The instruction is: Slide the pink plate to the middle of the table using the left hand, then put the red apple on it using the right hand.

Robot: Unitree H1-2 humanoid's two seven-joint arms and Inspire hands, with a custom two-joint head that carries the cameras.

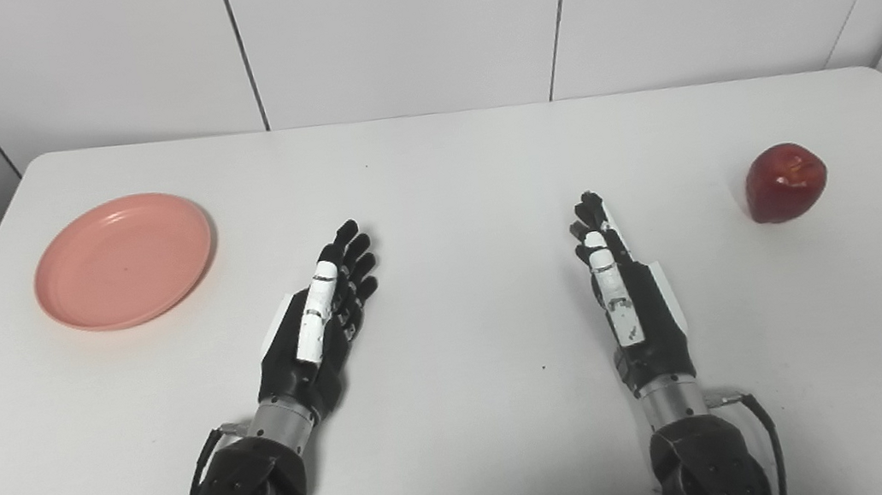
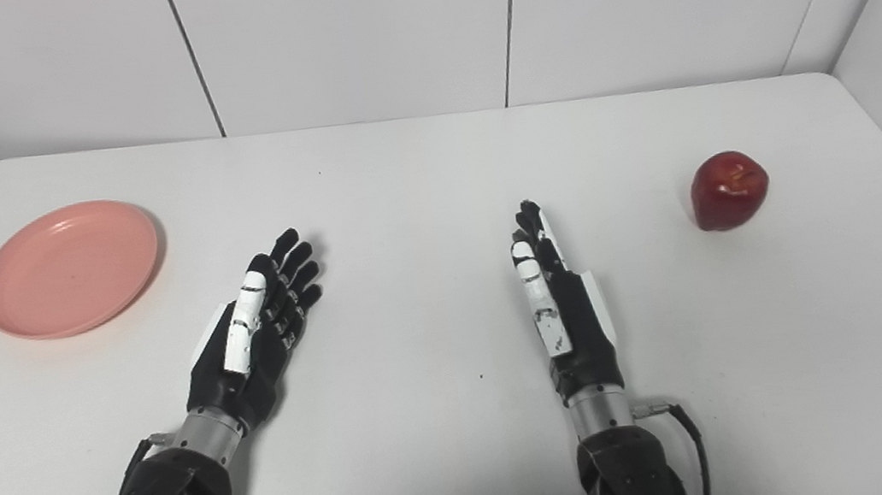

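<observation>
A pink plate lies flat near the table's left edge, with nothing on it. A red apple stands far to the right. My left hand rests low over the table's centre left, fingers stretched out and apart, holding nothing, well to the right of the plate. My right hand lies at centre right, on its edge with fingers straight, open too, and well left of the apple.
The white table has rounded far corners and ends at a white panelled wall behind. Side walls stand close to both table ends. Both dark forearms come in from the bottom edge.
</observation>
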